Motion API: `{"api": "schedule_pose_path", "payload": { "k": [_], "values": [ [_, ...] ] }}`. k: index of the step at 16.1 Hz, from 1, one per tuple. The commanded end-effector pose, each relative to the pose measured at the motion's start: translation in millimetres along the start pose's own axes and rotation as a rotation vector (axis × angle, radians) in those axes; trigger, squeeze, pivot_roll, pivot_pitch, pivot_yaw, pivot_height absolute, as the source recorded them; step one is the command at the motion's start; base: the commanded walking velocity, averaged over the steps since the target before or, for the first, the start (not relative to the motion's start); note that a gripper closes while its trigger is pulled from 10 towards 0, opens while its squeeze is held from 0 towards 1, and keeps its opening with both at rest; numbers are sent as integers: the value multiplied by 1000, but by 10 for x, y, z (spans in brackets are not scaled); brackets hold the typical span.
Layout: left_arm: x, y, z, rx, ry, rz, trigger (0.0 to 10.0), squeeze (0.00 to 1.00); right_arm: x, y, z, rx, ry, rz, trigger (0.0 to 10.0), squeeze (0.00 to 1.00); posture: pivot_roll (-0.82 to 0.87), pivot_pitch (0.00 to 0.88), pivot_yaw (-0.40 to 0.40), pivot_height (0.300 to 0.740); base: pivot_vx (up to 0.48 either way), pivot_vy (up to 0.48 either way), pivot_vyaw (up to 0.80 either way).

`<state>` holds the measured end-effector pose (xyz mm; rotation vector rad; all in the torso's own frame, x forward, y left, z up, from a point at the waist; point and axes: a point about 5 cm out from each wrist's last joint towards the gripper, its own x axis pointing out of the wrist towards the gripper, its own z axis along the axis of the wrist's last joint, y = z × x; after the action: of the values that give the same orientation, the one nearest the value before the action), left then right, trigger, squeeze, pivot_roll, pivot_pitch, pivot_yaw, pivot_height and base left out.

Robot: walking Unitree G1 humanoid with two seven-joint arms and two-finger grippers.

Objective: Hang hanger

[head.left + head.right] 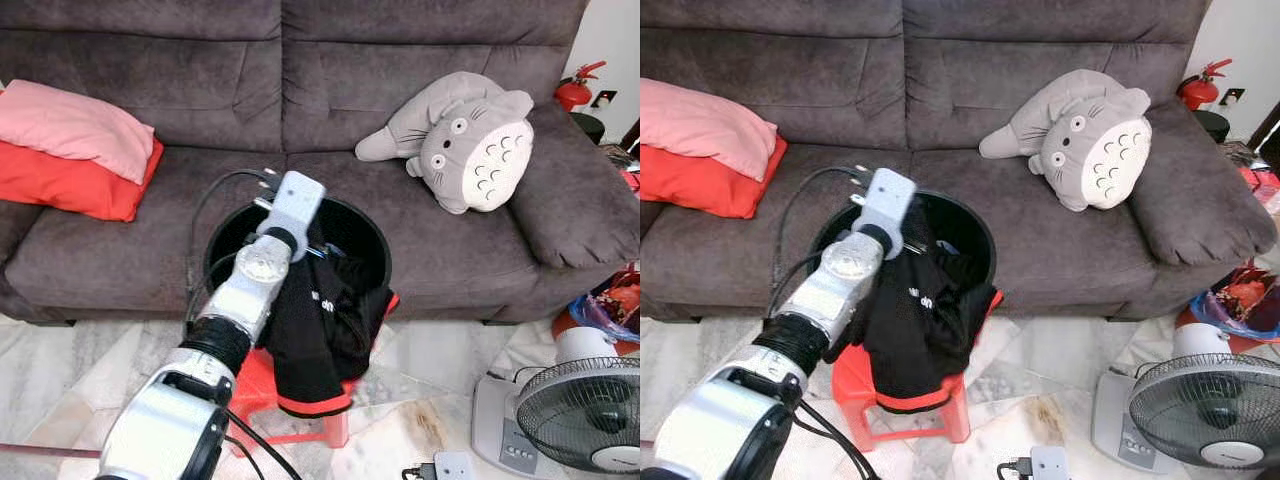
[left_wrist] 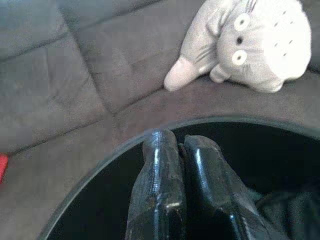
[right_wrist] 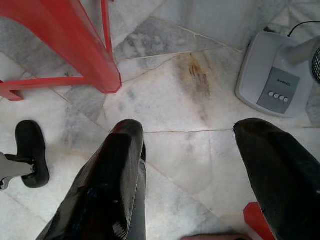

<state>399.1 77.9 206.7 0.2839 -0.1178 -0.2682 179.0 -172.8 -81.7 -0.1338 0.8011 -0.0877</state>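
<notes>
No hanger made out; black garment [image 1: 318, 335] drapes over the black bin [image 1: 372, 232] rim on the red stool [image 1: 855, 385]. My left gripper [image 2: 184, 150], fingers pressed together, is above the bin. Right gripper [image 3: 187, 165] hangs spread above floor. Risk: snagging cloth, tipping the bin.

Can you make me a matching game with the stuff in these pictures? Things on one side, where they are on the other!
Things:
1. plush toy
2. black garment
3. pink pillow
4. fan

Places:
A. on the marble floor
B. draped over the bucket's rim
C. on top of a red pillow
D. lying on the sofa's seat

Pairs: 1-D, 2-B, 3-C, 4-A
</notes>
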Motion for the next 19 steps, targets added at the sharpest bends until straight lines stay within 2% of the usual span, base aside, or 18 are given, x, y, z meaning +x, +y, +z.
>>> {"api": "schedule_pose_path", "payload": {
  "k": [1,5,7,8,10,14,15,16,18,19],
  "values": [
    [31,20,51,17,-4,13,0,0,-25,-26,-89,4,32,-7,10000,0,-71,202,-26,740,0,0,0],
    [98,-21,168,13,-43,86,0,0,-27,-55,-101,-1,36,-17,10000,0,-81,202,-30,740,0,0,0],
    [137,-112,280,-14,-89,114,0,0,-32,-81,-117,-9,39,-27,10000,0,-82,201,-31,740,0,0,0],
    [143,-127,291,-16,-93,115,0,0,-32,-86,-120,-10,40,-29,10000,0,-82,200,-31,740,0,0,0],
    [159,-313,369,-13,-122,68,0,0,-37,-115,-139,-12,48,-37,10000,0,-86,199,-30,740,0,0,0],
    [176,-426,497,-49,-168,74,0,0,-43,-132,-157,-17,53,-50,10000,0,-95,195,-26,740,0,0,0],
    [186,-526,503,-61,-146,-19,0,0,-42,-137,-157,-20,54,-51,10000,0,-90,193,-28,740,0,0,0],
    [179,-651,508,-30,-146,-111,0,0,-41,-139,-157,-21,56,-51,10000,0,-88,191,-28,740,0,0,0],
    [168,-750,489,-5,-134,-171,0,0,-41,-135,-156,-22,56,-49,10000,0,-88,191,-28,740,0,0,0],
    [163,-807,458,11,-109,-199,4824,0,-40,-128,-155,-22,56,-44,10000,0,-91,190,-28,740,0,0,0]
  ]
}}
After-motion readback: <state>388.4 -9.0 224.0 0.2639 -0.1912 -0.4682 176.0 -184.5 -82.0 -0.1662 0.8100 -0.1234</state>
